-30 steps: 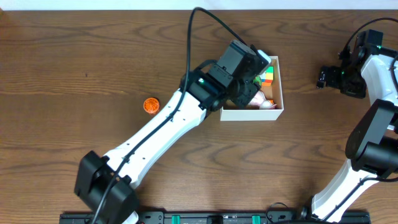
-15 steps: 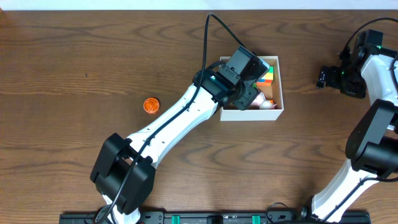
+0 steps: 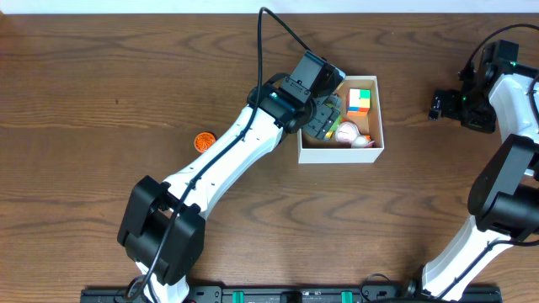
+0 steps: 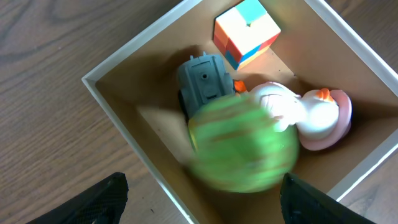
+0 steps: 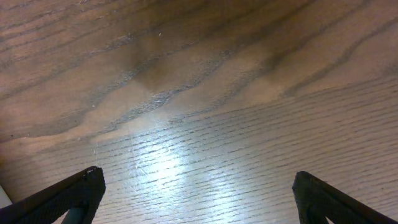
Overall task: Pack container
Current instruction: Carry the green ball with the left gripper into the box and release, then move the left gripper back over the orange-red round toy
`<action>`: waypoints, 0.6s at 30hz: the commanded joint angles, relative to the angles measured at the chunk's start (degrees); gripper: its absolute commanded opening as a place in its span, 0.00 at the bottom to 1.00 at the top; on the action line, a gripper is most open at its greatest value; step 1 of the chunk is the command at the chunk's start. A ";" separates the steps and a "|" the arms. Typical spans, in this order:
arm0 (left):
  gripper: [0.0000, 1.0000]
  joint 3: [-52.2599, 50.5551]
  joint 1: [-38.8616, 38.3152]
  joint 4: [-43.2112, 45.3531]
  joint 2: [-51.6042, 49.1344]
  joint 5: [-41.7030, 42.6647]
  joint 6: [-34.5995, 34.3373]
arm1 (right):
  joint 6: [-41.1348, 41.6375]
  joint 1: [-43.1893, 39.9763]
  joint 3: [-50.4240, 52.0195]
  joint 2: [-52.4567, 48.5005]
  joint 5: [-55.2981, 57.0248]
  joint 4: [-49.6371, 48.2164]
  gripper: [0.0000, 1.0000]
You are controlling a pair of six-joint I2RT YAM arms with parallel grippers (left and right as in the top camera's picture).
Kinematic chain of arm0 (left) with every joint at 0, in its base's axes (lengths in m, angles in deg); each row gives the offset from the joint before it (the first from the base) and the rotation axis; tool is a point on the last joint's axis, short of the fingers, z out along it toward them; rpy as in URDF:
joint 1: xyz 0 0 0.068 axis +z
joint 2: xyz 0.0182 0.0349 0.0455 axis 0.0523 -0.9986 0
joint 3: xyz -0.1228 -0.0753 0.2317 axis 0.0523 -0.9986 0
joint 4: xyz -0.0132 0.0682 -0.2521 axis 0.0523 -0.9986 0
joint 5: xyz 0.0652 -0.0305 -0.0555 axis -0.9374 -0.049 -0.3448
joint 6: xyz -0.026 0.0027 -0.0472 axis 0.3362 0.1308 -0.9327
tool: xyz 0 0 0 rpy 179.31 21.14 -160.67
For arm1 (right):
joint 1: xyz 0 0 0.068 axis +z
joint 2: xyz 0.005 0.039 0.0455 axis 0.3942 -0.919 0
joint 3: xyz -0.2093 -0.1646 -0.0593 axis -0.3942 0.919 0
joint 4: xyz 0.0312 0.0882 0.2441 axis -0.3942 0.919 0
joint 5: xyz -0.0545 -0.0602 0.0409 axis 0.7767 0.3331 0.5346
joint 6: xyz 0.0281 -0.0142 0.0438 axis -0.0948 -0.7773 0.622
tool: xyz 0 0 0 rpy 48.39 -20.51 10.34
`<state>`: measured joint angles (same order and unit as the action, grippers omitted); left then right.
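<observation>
The container (image 3: 381,109) is a square white box with a brown floor, right of the table's centre. My left gripper (image 3: 324,118) hangs over its left part, open. In the left wrist view the gripper (image 4: 203,183) has its fingers wide apart, and a blurred green ball (image 4: 244,144) lies loose below them inside the container (image 4: 124,59), touching neither finger. A coloured cube (image 4: 247,31), a grey toy (image 4: 202,78) and a white and pink toy (image 4: 311,112) also lie in the box. My right gripper (image 3: 440,103) stands open over bare wood at the far right (image 5: 198,180).
A small orange round thing (image 3: 203,141) lies on the table left of the left arm. The cube (image 3: 360,100) sits in the box's far right corner. A black rail runs along the table's front edge.
The left jaws have opened and let go of the green ball, which now drops blurred into the box. The left wrist has drawn back slightly leftward. The right arm has not moved.
</observation>
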<state>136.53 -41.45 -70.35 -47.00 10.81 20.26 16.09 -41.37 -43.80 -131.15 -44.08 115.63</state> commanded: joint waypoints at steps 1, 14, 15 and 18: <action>0.79 0.17 -0.09 -0.13 0.33 -0.46 0.15 | 0.76 -0.26 0.15 0.04 0.15 -0.11 0.99; 0.80 0.17 -0.07 -0.13 0.33 -0.48 0.15 | 0.76 -0.26 0.15 0.04 0.15 -0.11 0.99; 0.80 0.17 -0.07 -0.13 0.33 -0.48 0.15 | 0.76 -0.26 0.15 0.04 0.15 -0.11 0.99; 0.80 0.17 -0.07 -0.22 0.33 -0.46 0.15 | 0.76 -0.26 0.15 0.04 0.15 -0.11 0.99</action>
<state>136.53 -41.50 -70.37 -47.00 10.76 20.26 16.09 -41.37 -43.80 -131.15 -44.08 115.63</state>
